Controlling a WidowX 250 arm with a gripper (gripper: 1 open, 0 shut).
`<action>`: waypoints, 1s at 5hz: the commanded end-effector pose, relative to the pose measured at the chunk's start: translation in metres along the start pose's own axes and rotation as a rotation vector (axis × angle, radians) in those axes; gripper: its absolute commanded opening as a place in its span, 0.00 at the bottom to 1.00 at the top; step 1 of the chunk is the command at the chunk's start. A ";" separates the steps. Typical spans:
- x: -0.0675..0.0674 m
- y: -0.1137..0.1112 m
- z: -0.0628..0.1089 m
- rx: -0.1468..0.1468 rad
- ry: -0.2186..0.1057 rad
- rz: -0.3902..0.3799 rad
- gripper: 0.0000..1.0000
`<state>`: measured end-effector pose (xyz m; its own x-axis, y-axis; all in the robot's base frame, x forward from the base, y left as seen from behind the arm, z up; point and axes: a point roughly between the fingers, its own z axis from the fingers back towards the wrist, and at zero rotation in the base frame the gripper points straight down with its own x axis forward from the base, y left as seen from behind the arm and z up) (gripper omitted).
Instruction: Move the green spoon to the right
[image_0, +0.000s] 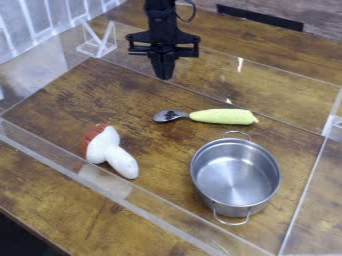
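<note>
The green spoon (211, 116) lies flat on the wooden table, its yellow-green handle pointing right and its small silver bowl (168, 116) to the left. My gripper (163, 70) hangs above the table up and to the left of the spoon, pointing down. Its fingers are pressed together and hold nothing. A clear gap separates it from the spoon.
A steel pot (235, 174) stands just below the spoon at the front right. A white mushroom toy with a red cap (110, 151) lies at the front left. Clear plastic walls (54, 140) border the table, and a small clear stand (96, 40) sits at the back left.
</note>
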<state>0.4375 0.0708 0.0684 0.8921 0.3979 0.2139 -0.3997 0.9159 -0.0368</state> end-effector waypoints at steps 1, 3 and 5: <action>0.015 0.012 0.045 -0.021 -0.102 0.036 1.00; 0.005 0.025 0.082 -0.038 -0.139 0.067 0.00; 0.003 0.044 0.100 -0.031 -0.132 0.040 1.00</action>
<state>0.4000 0.0988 0.1243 0.8729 0.4229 0.2432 -0.4214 0.9048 -0.0610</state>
